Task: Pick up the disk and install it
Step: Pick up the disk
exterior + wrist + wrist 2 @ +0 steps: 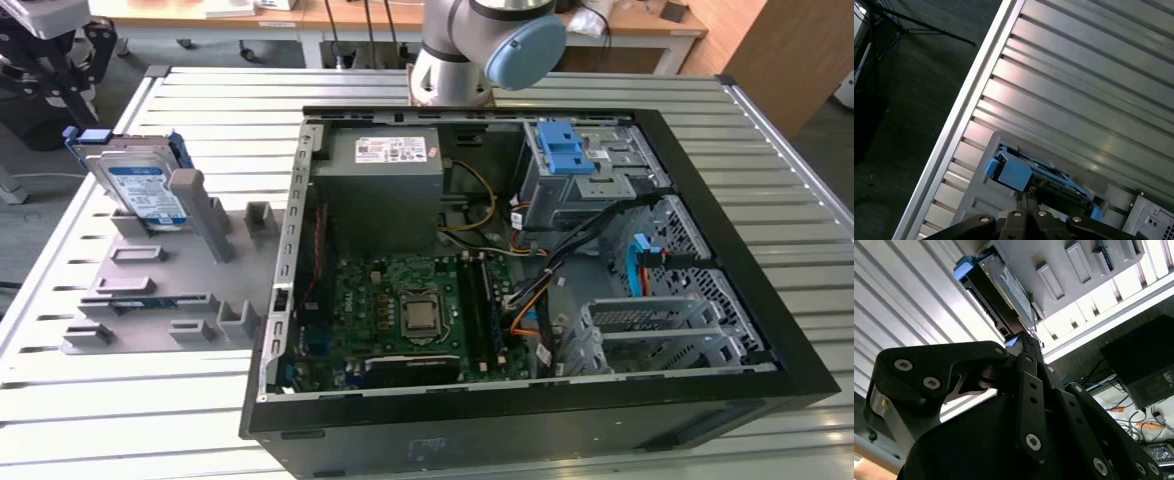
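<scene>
The disk (pixel 140 185) stands upright on its edge in a grey slotted holder (pixel 147 290), at the exterior view's left beside the open computer case (pixel 534 250). It is silver with a white-and-blue label and a blue carrier frame. In both wrist views the disk (pixel 1009 290) (pixel 1024 172) lies beyond the tips of my gripper (pixel 1026 342) (pixel 1025 197). The black fingers sit pressed together with nothing between them. They stay apart from the disk.
Inside the case are a grey power-supply box (pixel 387 185), a green motherboard (pixel 420 310) and a metal drive cage with a blue latch (pixel 574 160). The ribbed metal table (pixel 200 100) surrounds the case. The arm's base (pixel 467 50) stands behind it.
</scene>
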Motion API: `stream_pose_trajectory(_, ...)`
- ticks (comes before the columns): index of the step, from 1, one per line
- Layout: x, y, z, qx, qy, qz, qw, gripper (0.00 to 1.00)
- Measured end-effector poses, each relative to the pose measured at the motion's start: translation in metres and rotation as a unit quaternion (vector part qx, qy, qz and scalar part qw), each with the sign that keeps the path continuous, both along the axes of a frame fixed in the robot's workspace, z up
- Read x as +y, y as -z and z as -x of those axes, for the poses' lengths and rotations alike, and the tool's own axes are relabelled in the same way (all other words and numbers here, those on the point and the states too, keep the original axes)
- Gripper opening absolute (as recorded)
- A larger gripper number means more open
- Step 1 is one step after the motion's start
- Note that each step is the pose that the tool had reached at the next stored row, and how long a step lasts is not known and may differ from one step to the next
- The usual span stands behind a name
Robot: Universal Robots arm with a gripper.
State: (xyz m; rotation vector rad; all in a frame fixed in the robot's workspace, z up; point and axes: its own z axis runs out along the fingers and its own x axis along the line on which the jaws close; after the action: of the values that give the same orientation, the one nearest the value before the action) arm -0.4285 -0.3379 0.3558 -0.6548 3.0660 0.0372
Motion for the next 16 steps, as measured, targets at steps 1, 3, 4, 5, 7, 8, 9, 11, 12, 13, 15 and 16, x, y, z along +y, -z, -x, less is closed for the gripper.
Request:
stream_pose_trajectory(1, 0.0000, 0.0000, 0.0000, 0.0000, -0.004, 0.0000, 1.0000, 0.11)
stream_pose_trajectory(3, 0.0000, 0.0000, 0.0000, 0.0000, -0.005, 0.0000, 1.0000, 0.11)
stream_pose_trajectory(4, 0.0000, 0.0000, 0.0000, 0.0000, -0.005, 0.0000, 1.0000, 0.11)
stream_pose_trajectory(5, 0.0000, 0.0000, 0.0000, 0.0000, -0.005, 0.0000, 1.0000, 0.11)
stream_pose_trajectory(7, 0.0000, 0.0000, 0.0000, 0.0000, -0.005, 0.0000, 1.0000, 0.11)
stream_pose_trajectory(8, 0.0000, 0.0001, 0.0000, 0.0000, -0.007, 0.0000, 1.0000, 0.11)
stream_pose_trajectory(9, 0.0000, 0.0001, 0.0000, 0.0000, -0.011, 0.0000, 0.9999, 0.11)
stream_pose_trajectory(11, 0.0000, 0.0001, 0.0000, -0.0001, -0.024, 0.0000, 0.9997, 0.11)
stream_pose_trajectory(12, 0.0000, 0.0001, 0.0000, -0.0001, -0.032, 0.0000, 0.9995, 0.11)
stream_pose_trajectory(13, 0.0000, 0.0001, 0.0000, -0.0001, -0.040, 0.0000, 0.9992, 0.11)
stream_pose_trajectory(15, 0.0000, 0.0001, 0.0000, 0.0000, -0.058, 0.0000, 0.9983, 0.11)
stream_pose_trajectory(16, 0.0000, 0.0002, 0.0000, 0.0000, -0.067, 0.0000, 0.9977, 0.11)
